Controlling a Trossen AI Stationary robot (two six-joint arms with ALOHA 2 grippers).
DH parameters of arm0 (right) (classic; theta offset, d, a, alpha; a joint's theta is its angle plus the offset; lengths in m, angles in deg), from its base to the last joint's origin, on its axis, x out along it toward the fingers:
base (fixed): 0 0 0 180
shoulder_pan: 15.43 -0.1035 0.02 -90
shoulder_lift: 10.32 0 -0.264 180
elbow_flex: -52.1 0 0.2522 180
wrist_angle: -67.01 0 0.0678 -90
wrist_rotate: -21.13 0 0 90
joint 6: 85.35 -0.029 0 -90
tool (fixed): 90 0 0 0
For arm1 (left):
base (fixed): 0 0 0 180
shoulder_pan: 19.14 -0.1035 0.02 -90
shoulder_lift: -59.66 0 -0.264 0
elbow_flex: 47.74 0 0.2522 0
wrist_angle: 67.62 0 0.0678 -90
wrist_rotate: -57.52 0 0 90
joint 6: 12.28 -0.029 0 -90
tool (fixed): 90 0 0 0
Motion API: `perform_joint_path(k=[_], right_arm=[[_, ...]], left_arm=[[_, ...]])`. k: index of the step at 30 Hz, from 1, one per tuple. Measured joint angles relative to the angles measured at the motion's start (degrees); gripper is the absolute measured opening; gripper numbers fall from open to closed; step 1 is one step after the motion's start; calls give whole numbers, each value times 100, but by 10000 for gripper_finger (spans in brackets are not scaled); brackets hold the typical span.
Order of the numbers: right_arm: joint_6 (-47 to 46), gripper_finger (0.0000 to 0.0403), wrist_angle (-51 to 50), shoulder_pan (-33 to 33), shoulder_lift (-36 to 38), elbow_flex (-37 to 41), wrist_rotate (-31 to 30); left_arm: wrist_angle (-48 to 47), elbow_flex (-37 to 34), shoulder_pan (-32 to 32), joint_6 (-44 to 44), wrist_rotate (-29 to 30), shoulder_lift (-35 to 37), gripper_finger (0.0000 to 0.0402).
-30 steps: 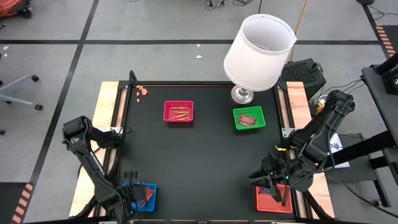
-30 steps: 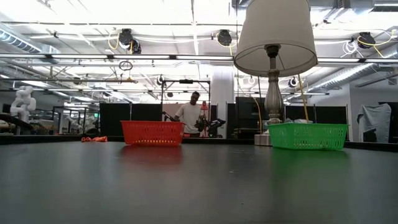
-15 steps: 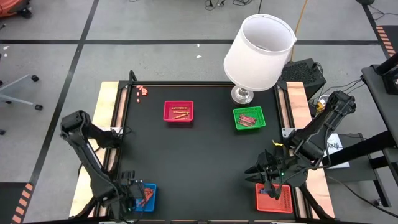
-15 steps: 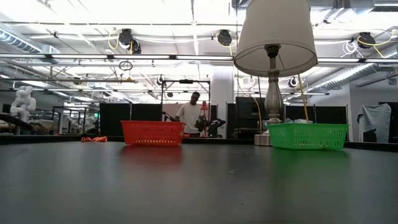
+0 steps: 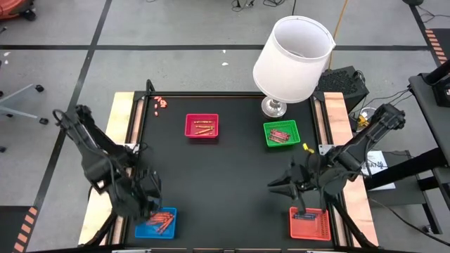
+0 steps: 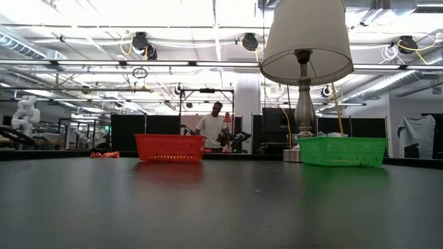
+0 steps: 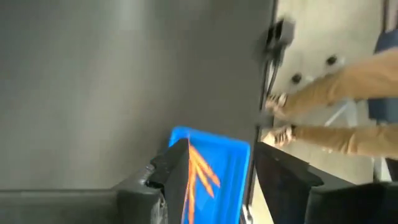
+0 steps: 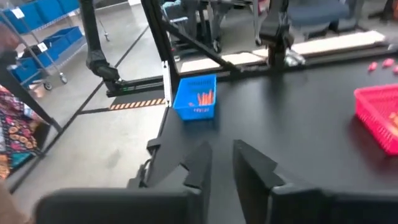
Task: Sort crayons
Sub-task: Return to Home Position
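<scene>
Lying sorted in small plastic trays, the thin wax crayons (image 5: 159,222) show as orange sticks in the blue plastic tray (image 5: 173,213) at the 7 o'clock corner of the black table mat (image 5: 225,183). Orange-brown ones lie in the pinkish-red mesh tray (image 5: 202,117) near 11 o'clock, and red ones in the green mesh tray (image 5: 282,124) near 1 o'clock. A few loose pink-red crayons (image 5: 160,103) lie on the mat at its 10 o'clock corner. The orange-red tray (image 5: 325,232) sits at the 5 o'clock corner; it holds a few bluish crayons.

The left gripper (image 5: 145,202) hangs over the blue tray's 11 o'clock corner, its fingers spread wide and holding nothing. The right gripper (image 5: 280,185) hovers at 11 o'clock from the orange-red tray, fingers a little apart and empty.

A white-shaded table lamp with a silver foot (image 5: 293,56) stands just beside the green tray, at its 11 o'clock. Beyond the table's 12 o'clock edge, a person in a white top (image 6: 210,127) stands in the room.
</scene>
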Motion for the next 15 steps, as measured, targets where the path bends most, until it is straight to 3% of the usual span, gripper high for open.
perform_joint_path(k=[5, 8, 11, 15], right_arm=[[724, 7, -124, 167, 382, 1, 5], [1087, 6, -240, 283, 729, 1, 22], [1467, 2, -445, 424, 1132, 0, 238], [1831, 1, -895, 639, 1645, 1, 478]], left_arm=[[190, 320, -439, -1743, 409, 294, 131], [230, 581, -680, -2837, 764, 325, 74], [232, 840, -942, -3394, 1133, 325, 17], [368, 956, -1370, -3805, 1367, 331, 12]])
